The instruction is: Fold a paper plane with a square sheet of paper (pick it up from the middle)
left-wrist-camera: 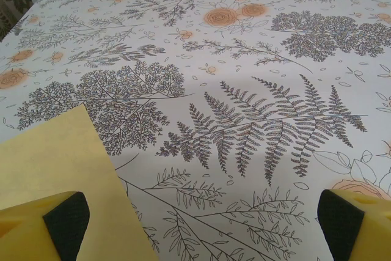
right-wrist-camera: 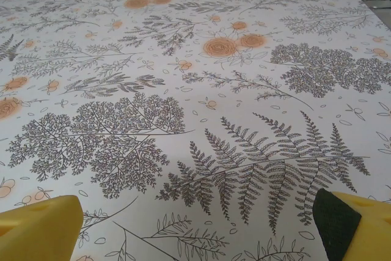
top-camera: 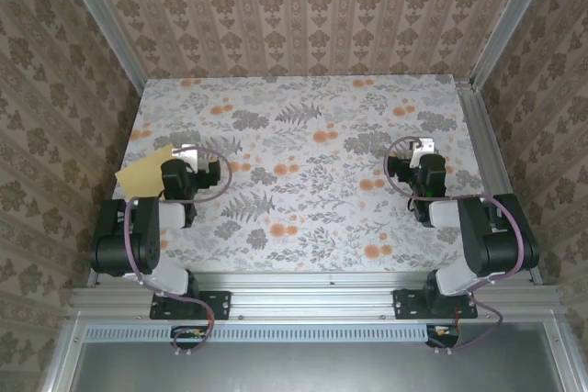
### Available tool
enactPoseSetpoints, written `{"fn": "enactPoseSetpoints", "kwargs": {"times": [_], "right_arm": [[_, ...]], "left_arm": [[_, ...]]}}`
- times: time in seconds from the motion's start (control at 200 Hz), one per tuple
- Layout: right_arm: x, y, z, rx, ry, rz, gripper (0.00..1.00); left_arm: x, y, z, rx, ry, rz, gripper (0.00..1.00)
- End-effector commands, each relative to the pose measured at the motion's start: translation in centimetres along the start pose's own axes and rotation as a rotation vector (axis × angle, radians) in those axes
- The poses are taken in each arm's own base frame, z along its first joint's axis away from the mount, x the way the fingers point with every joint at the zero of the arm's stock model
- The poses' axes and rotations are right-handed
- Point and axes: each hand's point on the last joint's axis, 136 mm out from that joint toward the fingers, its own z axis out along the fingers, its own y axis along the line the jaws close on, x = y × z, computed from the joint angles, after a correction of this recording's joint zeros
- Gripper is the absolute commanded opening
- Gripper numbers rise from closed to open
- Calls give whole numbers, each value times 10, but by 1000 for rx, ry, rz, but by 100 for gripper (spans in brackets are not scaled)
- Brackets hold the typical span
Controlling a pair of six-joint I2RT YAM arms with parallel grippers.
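The square sheet of paper [top-camera: 142,172] is pale yellow and lies flat on the flowered cloth at the left, one corner pointing away from the arms; its near part is hidden under the left arm. In the left wrist view the sheet [left-wrist-camera: 55,163] fills the lower left corner, and its edge runs to the right of the left finger [left-wrist-camera: 66,223]. My left gripper [left-wrist-camera: 204,230] is open over the sheet's right edge, with paper and bare cloth between the fingers. My right gripper [right-wrist-camera: 195,230] is open above the cloth at the right, far from the paper. From above, the left gripper [top-camera: 184,155] and right gripper [top-camera: 423,149] both point away from the bases.
The flowered cloth [top-camera: 303,172] covers the whole table. Patterned walls and aluminium posts [top-camera: 106,20] close in the back and both sides. A metal rail [top-camera: 312,300] runs along the near edge by the arm bases.
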Motion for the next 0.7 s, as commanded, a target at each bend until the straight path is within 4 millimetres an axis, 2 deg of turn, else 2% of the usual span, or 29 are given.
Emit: {"fn": "enactPoseSetpoints", "kwargs": {"times": [0.0, 0.47, 0.535, 0.67, 0.695], "right_arm": [[-8, -2, 1, 4, -28, -6, 100], [-10, -4, -2, -7, -42, 13, 100], [-15, -8, -5, 15, -55, 25, 100], [-30, -2, -14, -18, -35, 7, 100], [-41, 0, -20, -26, -50, 6, 100]], "left_arm": [[-15, -1, 1, 8, -46, 22, 100], [-16, 3, -1, -16, -49, 15, 100], [-23, 7, -5, -38, -59, 4, 100], [-45, 8, -21, -79, -53, 25, 100], [-49, 12, -24, -100, -34, 14, 100]]}}
